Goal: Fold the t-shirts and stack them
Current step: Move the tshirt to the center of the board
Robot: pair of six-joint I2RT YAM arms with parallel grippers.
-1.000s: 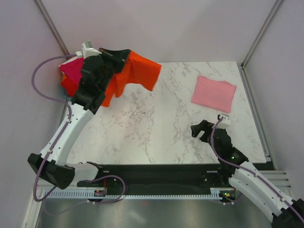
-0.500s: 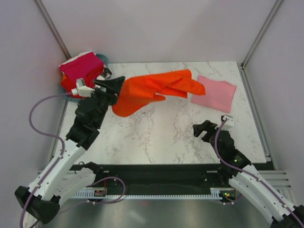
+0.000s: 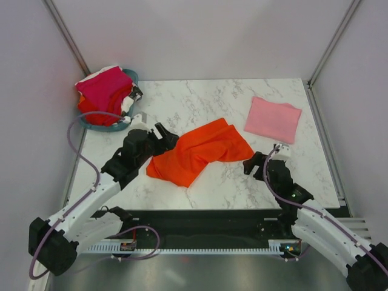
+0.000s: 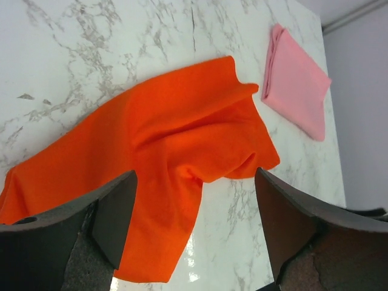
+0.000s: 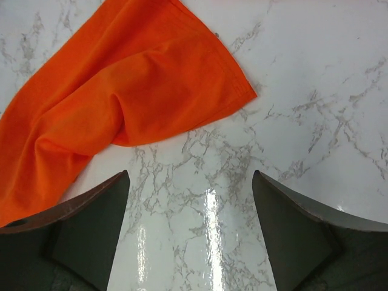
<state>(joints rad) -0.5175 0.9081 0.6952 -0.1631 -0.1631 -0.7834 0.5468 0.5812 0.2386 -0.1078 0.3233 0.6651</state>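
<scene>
The orange shirt lies crumpled; left gripper and right gripper gape wide, empty; next, I think, spread it flat

Teal basket at far-left corner of marble table

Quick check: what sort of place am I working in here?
Probably a lab test cell, not a home: plain walls box in a marble-patterned table, with metal frame posts at the corners.
</scene>
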